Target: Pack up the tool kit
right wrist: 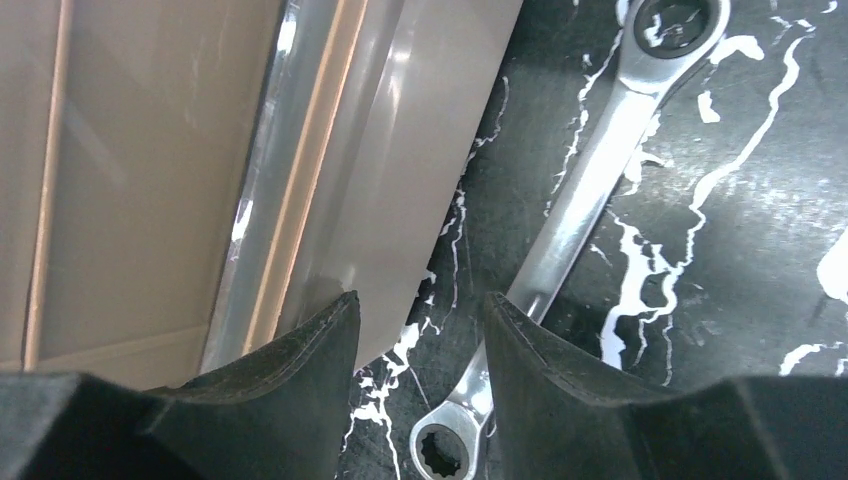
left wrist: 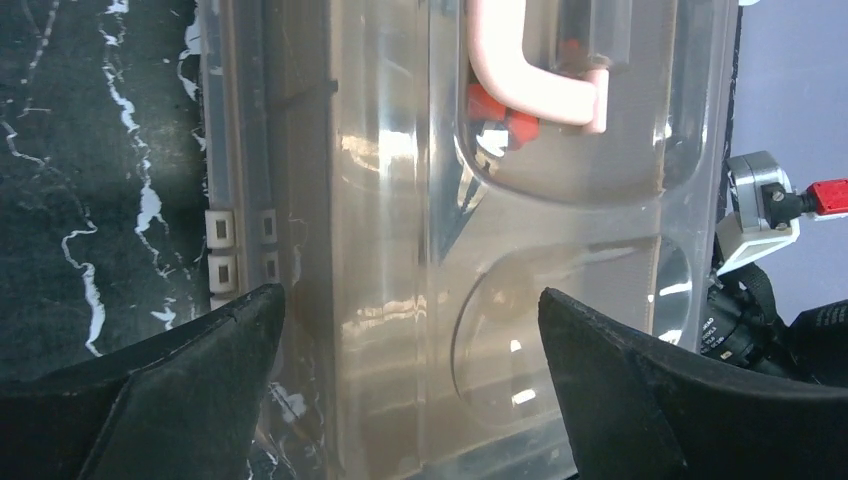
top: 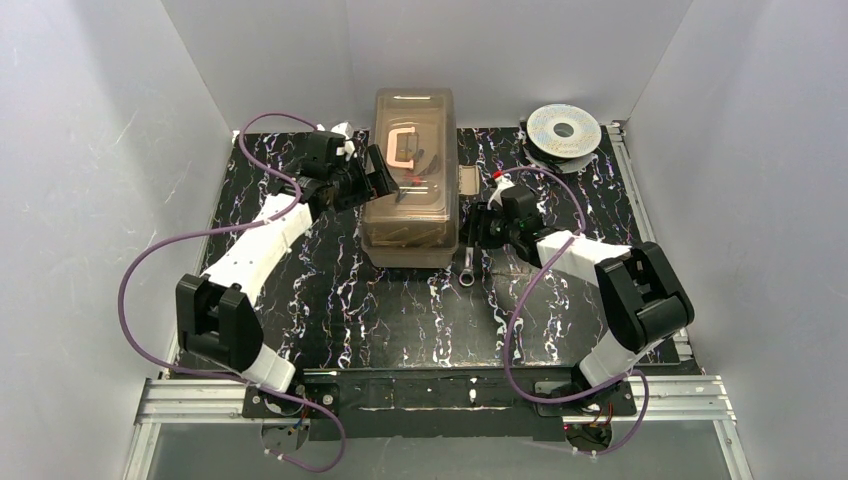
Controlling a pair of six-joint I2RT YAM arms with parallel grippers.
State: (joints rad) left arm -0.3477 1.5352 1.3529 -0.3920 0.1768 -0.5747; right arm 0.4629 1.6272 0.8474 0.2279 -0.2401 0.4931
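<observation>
Right hand (right wrist: 415, 340): fingers apart, straddling the lower ring end of the silver steel ratchet wrench (right wrist: 590, 170). It lies flat on the desk, just beside the beige plastic toolbox with smoky translucent lid (top: 410, 180) at centre rear. Centre the shank between the fingers before closing, clear of the toolbox wall. Left hand (left wrist: 410, 330): spread wide over the closed lid. Desk (top: 400, 320): black, white-veined, glossy, so the wrench may slide. Plain grey walls enclose it.
</observation>
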